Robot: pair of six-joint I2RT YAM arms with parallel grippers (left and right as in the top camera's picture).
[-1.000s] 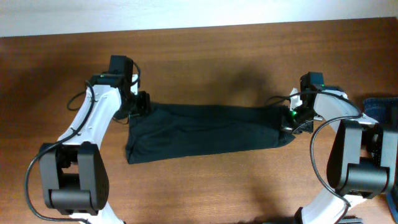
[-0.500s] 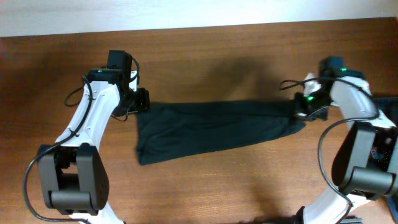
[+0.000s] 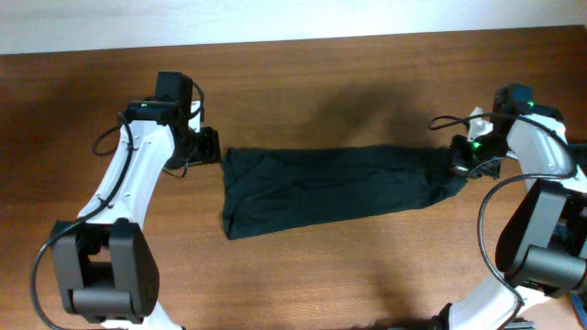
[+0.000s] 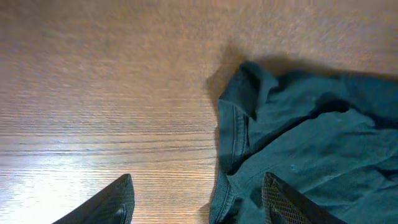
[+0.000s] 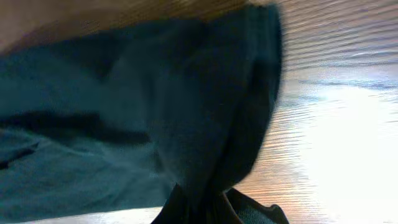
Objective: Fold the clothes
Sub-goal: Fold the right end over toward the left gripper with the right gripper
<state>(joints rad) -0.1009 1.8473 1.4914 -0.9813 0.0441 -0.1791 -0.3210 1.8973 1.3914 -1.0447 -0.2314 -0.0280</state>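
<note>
**Nearest, lower part of the overhead picture.** Bare brown table point(image 3: 321, 275) lies between the two arm bases. Nothing sits on it there.

**Middle band.** The black T-shirt point(image 3: 330, 188) lies across the centre of the frame as a long, narrow, rumpled strip. It runs from centre-left to right and rests on the wood except at its right end, which the right claw holds up.

- The right claw point(image 3: 461, 163) is pressed together on the shirt's right end. In the right wrist view, cloth bunches down into the jaws at the lower edge.
- The left claw point(image 4: 199, 200) is spread and holds nothing. It sits just beside the shirt's left end. In the left wrist view, one finger is over bare wood and the other over the cloth edge. A stitched hem point(image 4: 231, 140) lies crumpled just ahead of them.

**Farthest, top of frame.** There is more bare table, then a pale strip point(image 3: 275, 23) along the upper edge.

**Handling assessment.**

- The shirt looks light, limp and quick to crease.
- It should slide easily on the smooth wood, and it will sag wherever it is unsupported.
- It is not fragile.
- A one-ended pull is likely to drag it rather than flatten it.
- The hem at the left end is the firmest place for the free claw to take hold, pinching through both layers.
</note>
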